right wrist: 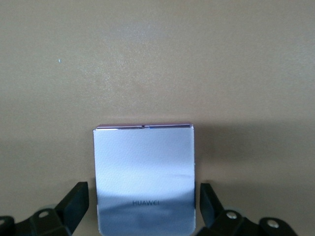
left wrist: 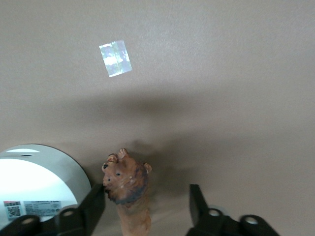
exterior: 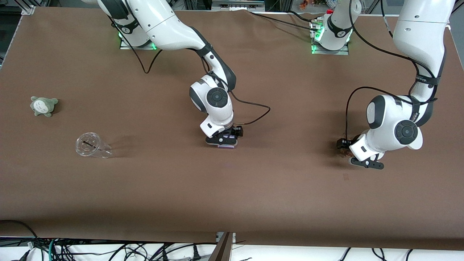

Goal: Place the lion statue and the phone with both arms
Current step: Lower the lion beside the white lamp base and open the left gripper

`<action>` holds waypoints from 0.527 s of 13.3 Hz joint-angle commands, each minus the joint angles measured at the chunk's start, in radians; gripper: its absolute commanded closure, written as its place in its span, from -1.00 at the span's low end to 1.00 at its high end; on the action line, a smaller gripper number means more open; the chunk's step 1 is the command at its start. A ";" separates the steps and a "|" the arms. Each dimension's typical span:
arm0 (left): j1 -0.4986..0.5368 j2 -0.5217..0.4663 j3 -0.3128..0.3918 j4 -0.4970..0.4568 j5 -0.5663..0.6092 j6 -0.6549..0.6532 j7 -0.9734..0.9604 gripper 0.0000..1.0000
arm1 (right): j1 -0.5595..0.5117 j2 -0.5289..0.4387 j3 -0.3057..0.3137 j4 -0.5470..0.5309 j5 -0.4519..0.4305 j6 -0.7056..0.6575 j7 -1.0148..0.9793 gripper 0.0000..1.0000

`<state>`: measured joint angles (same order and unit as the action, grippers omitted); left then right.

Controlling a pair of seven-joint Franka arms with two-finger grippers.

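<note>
Right gripper (right wrist: 140,206): low at table centre, jaws parted, straddling phone (right wrist: 144,177); finger (right wrist: 74,201) stands clear of phone edge, so not yet grasped. Phone lies flat on table.

Left gripper (left wrist: 147,209): low at left arm's end, jaws wide; lion statue (left wrist: 127,189) between, apart from one finger (left wrist: 197,201), contact with other uncertain.

Risk: rising finger could snag and topple statue, or closing jaws drag phone.

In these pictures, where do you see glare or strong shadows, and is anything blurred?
Front view: even light, with soft shadows under both arms and beside the clear cup. Left wrist view: a bright reflective patch on the table, an overexposed white disc, and a dark shadow around the lion statue. Right wrist view: the phone mirrors light in bands, and its shadow darkens the table beside it.
</note>
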<state>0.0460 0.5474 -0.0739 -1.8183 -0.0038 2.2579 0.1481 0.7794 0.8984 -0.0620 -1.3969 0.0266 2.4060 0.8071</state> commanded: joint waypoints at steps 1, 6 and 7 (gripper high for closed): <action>0.011 -0.070 -0.018 0.007 0.015 -0.058 0.010 -1.00 | 0.011 0.020 -0.010 0.027 -0.002 0.024 0.017 -0.45; 0.008 -0.150 -0.015 0.124 0.018 -0.263 0.010 -1.00 | -0.012 -0.009 -0.021 0.029 -0.007 0.009 -0.009 0.19; 0.008 -0.165 -0.014 0.164 0.018 -0.312 0.010 -1.00 | -0.038 -0.025 -0.022 0.029 -0.008 -0.014 -0.029 0.19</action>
<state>0.0462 0.4148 -0.0833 -1.7124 -0.0038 2.0332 0.1481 0.7730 0.8992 -0.0814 -1.3828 0.0260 2.4258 0.8051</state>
